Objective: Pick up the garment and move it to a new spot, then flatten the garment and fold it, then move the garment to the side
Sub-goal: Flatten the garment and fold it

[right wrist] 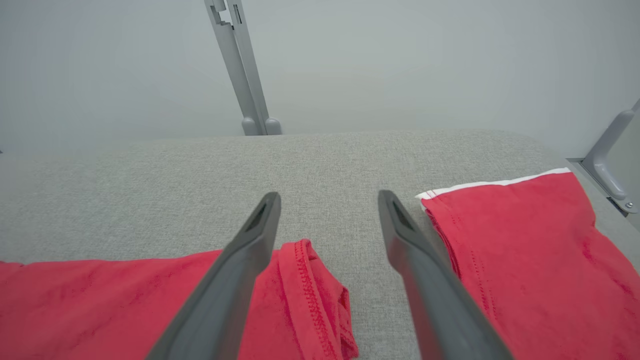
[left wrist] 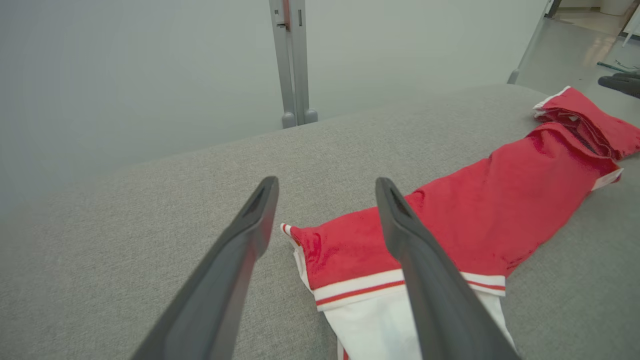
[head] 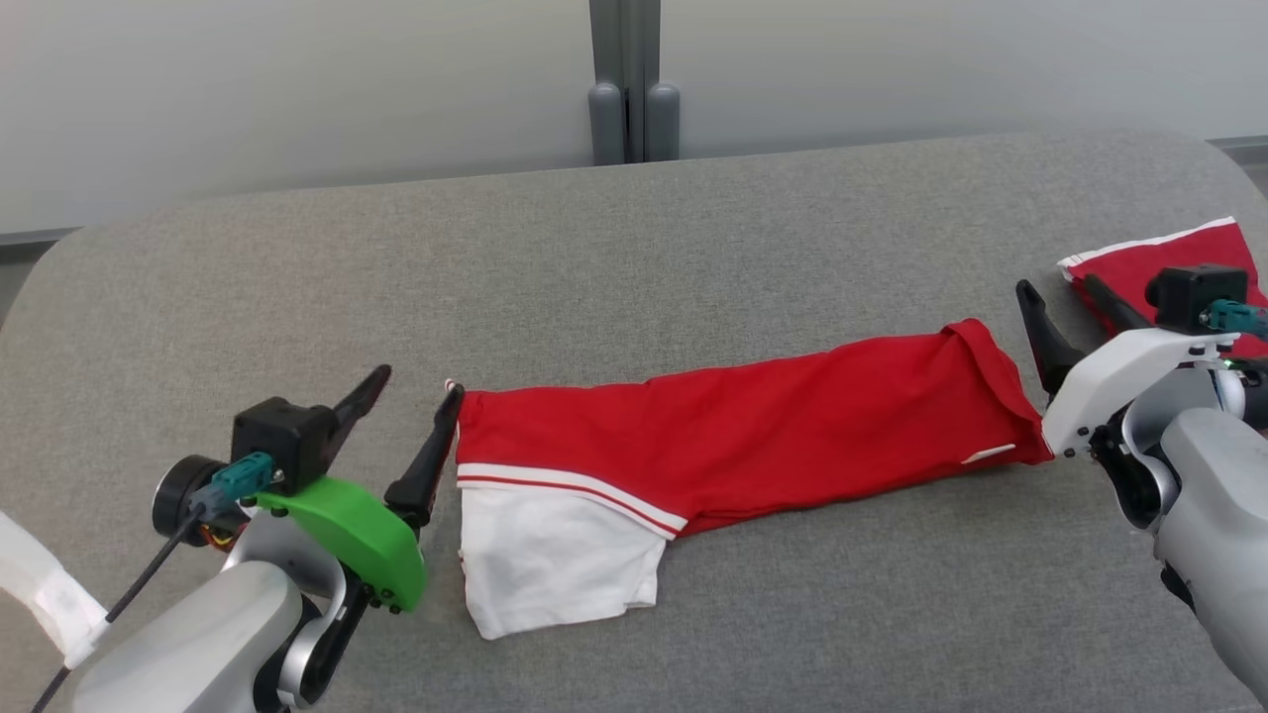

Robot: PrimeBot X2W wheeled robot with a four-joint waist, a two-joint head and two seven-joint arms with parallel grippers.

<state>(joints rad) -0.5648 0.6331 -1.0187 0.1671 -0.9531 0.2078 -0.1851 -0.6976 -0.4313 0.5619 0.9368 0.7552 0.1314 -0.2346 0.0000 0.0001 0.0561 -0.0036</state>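
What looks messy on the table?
The garment lies in a long, slanted strip, not a neat fold. Its white part sticks out crookedly below the left end, and the hem at the right end is bunched up.

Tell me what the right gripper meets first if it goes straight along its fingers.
Probably bare grey cushion, between the long red garment and the second red garment; depth is unclear.

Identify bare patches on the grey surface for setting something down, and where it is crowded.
Free: the wide strip of grey surface between the long red garment and the far edge; also the near strip right of its white part. Crowded: the right end, where the right gripper and a second red garment sit.
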